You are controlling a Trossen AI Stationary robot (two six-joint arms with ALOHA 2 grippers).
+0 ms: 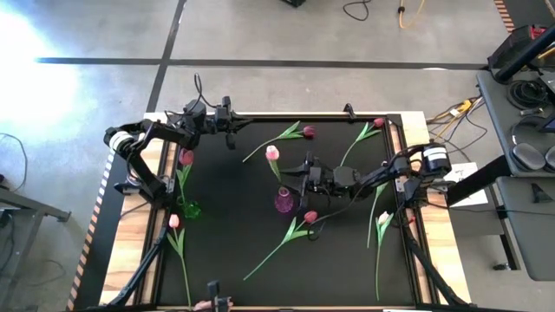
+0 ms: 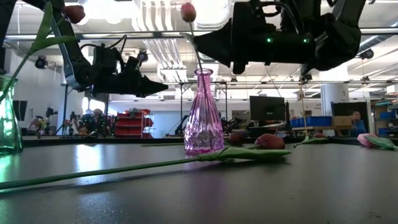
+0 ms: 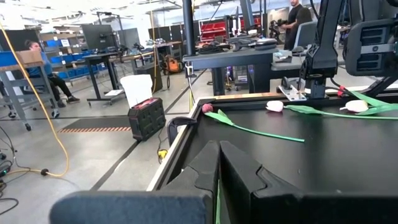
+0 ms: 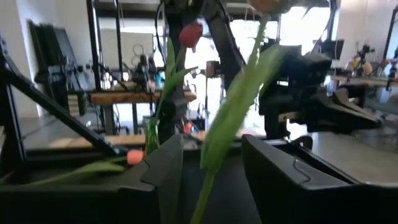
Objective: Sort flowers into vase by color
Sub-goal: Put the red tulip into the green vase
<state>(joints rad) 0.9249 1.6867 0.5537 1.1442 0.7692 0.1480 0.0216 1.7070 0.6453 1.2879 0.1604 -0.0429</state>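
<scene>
Above the pink vase (image 1: 284, 202), my right gripper (image 1: 293, 176) stands released around one placed flower (image 1: 272, 153); six flowers remain on the worktop (image 1: 234, 234).

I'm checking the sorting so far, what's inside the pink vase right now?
One tulip stands in the pink vase: its thin stem rises from the neck to a reddish head. The right tool hovers beside it, open. The stem's lower end inside the ribbed glass can't be made out.

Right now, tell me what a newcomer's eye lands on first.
The pink vase mid-table with one tulip standing in it, the right gripper open around its stem. The green vase stands at the table's left, also holding a tulip. The left gripper waits shut at the far edge.
</scene>
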